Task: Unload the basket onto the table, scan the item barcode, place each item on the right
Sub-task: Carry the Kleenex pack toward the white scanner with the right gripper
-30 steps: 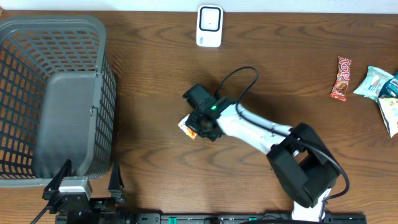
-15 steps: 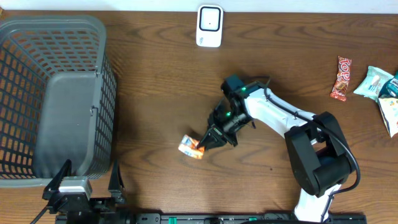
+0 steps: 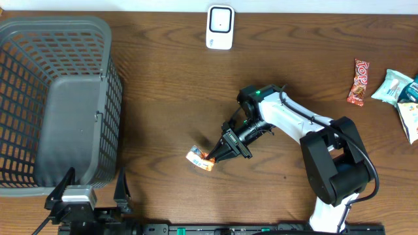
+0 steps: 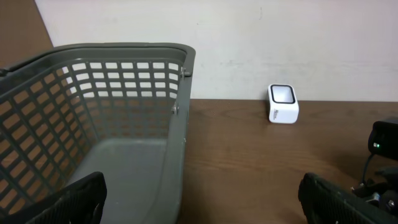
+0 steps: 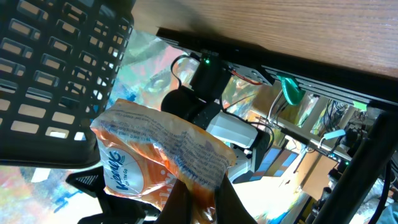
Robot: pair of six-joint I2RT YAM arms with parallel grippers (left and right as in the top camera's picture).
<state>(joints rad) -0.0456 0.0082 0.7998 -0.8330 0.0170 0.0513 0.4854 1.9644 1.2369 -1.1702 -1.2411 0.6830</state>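
An orange and white packet hangs just above the table near its front middle, with my right gripper shut on its edge. The right wrist view shows the packet close up, its printed back toward the camera, pinched between the two fingers of the right gripper. The white scanner stands at the table's far edge, well away from the packet, and shows in the left wrist view as the scanner. My left gripper rests open at the front left; in its own view the left gripper holds nothing.
A large grey basket fills the left side of the table, its wall close in front of the left wrist. Several snack packets lie at the far right, among them a red bar and a pale bag.
My right arm has swung round and carried the packet a little toward the table's front edge. The left arm has not moved.
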